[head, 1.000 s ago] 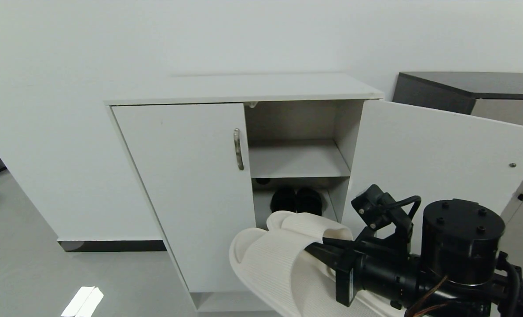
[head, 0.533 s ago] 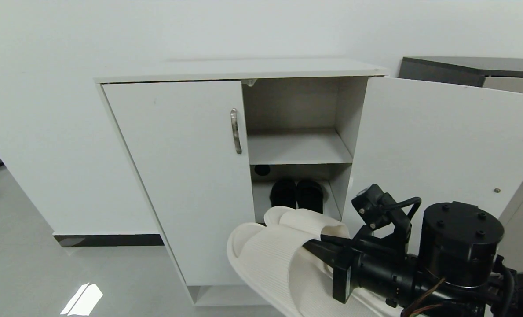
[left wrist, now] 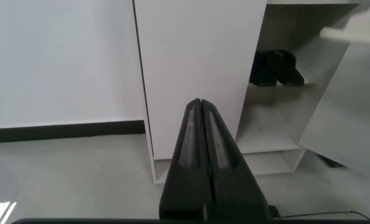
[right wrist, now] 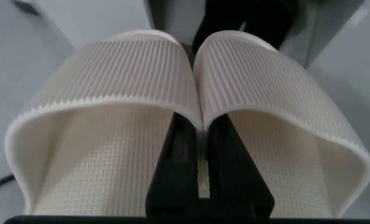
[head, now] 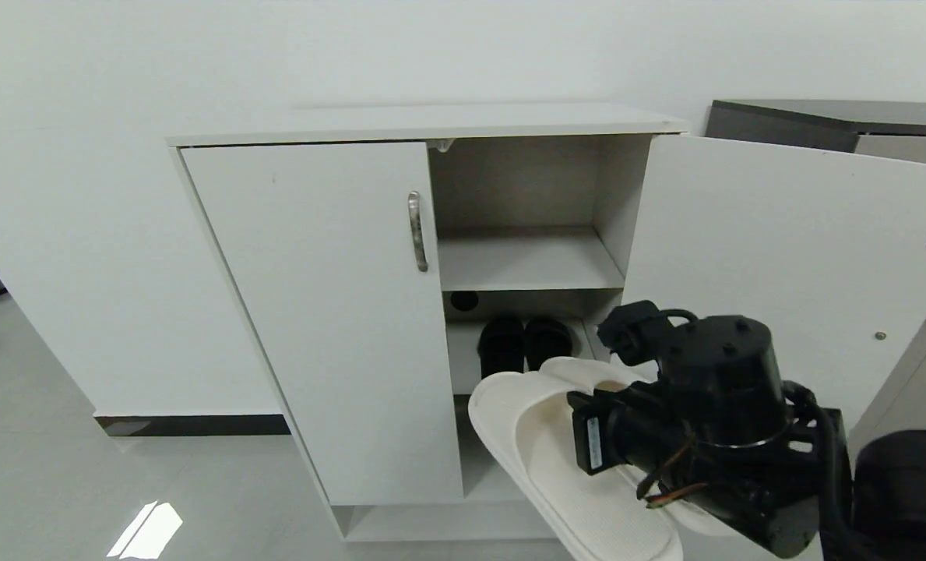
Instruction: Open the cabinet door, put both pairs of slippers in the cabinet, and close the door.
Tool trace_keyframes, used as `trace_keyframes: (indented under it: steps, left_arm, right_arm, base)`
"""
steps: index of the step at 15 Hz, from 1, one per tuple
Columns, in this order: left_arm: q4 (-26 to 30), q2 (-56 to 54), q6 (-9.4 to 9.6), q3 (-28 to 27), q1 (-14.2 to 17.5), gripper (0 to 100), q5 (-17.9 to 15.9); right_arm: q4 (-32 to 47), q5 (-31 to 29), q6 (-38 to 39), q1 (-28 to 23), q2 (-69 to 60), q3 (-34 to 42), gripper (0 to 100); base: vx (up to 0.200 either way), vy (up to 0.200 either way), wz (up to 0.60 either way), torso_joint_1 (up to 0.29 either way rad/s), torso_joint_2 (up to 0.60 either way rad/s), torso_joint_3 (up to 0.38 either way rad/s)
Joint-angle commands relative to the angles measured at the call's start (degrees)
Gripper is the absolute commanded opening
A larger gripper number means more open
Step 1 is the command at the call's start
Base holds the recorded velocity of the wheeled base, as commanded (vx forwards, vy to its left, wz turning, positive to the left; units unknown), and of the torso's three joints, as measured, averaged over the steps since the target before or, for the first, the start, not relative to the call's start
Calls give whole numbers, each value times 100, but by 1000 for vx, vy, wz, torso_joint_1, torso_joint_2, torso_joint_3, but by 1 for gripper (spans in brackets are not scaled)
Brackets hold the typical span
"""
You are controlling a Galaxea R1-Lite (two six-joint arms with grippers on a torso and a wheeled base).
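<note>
Now my right tool (right wrist: 200, 180) is clamped on the white slippers (head: 525, 421), just in front of the open cabinet (head: 338, 312). The black slippers (head: 523, 343) sit on a shelf (head: 463, 365) inside. My left tool (left wrist: 201, 140) is pressed together, holding nothing. I should hold the white pair flat, slide it in under that shelf, and miss the open door (head: 758, 257). I see no words to read.

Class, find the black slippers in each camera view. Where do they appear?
Head view: black slippers on the middle shelf, behind the white slippers.
Left wrist view: on that shelf, past the shut left gripper.
Right wrist view: likely the dark shape beyond the white slippers.
Landmark: the shut door beside them.
</note>
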Motion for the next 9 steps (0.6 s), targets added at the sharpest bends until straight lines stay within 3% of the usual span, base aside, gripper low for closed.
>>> trace_keyframes:
  steps: [1, 5, 9]
  left_arm:
    - [-1, -1, 3, 0, -1, 0, 1]
    - [-1, -1, 55, 0, -1, 0, -8]
    - [-1, -1, 55, 0, -1, 0, -8]
  right_arm:
    - [1700, -949, 761, 341, 226, -1764, 0]
    - [1691, -2038, 401, 209, 1078, -2994, 0]
    - [672, -2548, -373, 104, 1324, -3012, 0]
  base:
    - [0, 0, 0, 0, 0, 0]
    - [0, 0, 0, 0, 0, 0]
    - [0, 0, 0, 0, 0, 0]
